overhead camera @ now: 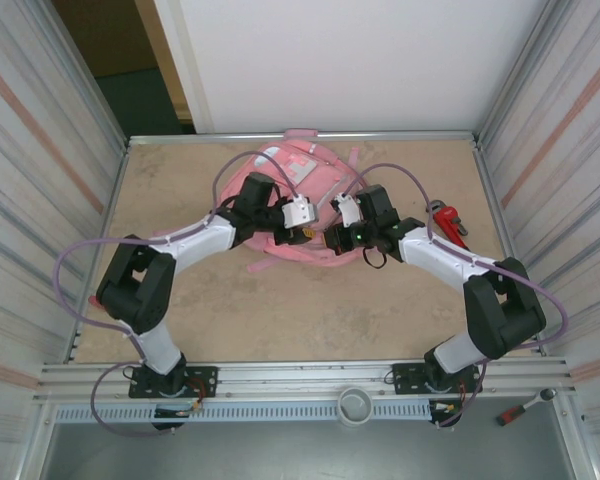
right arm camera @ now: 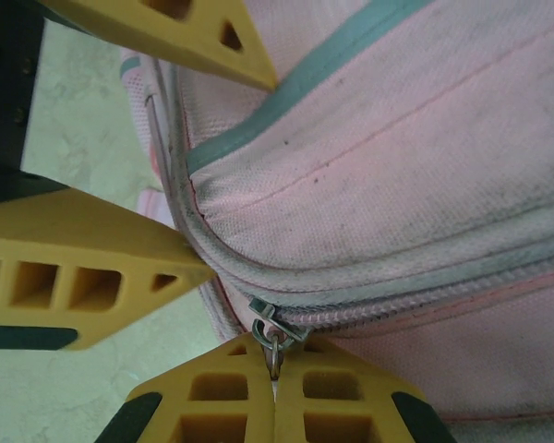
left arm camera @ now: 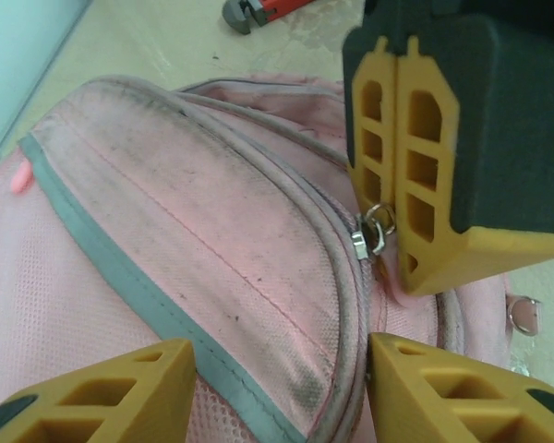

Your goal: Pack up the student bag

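The pink student bag [overhead camera: 280,168] lies at the middle back of the table, its zip running along a dirty grey piping. My right gripper [right arm camera: 275,358] is shut on the metal ring of the zip pull [right arm camera: 275,334], at the end of the closed zip. In the left wrist view the right gripper [left arm camera: 399,242] holds that same ring [left arm camera: 379,223]. My left gripper [left arm camera: 282,388] is open and straddles the bag's [left arm camera: 194,212] curved edge, one finger [left arm camera: 443,388] against the piping, the other on the mesh. From above, both grippers [overhead camera: 305,232] [overhead camera: 332,238] meet over the bag's near edge.
A red pipe wrench [overhead camera: 448,222] lies on the table right of the bag, behind the right arm. A red-handled tool [overhead camera: 525,405] rests on the frame at the near right. Metal walls close in the table on both sides.
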